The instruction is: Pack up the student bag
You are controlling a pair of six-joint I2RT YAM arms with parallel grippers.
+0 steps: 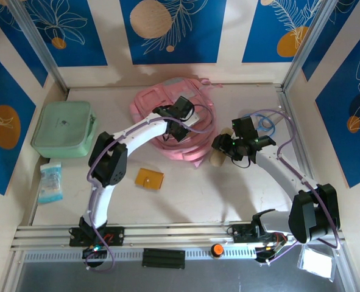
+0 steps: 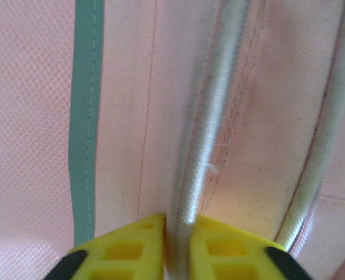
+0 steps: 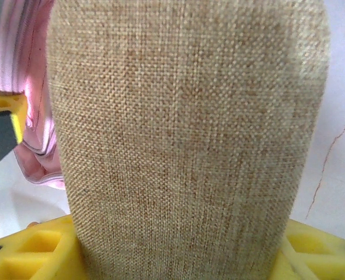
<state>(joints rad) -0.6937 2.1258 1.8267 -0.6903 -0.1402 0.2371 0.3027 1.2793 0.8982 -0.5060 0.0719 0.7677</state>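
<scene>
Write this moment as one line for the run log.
left pincer: shut on piping of student bag | right pincer: gripping beige woven item beside bag

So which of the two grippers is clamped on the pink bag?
The left gripper: its jaws pinch a piped seam of the student bag. The right gripper holds a tan woven pouch beside it.

The backpack [image 1: 146, 108] is showing pink with a teal stripe [image 2: 84, 116]; the case [image 1: 64, 129] is looking mint green, the woven pouch [image 3: 184, 134] tan.
</scene>
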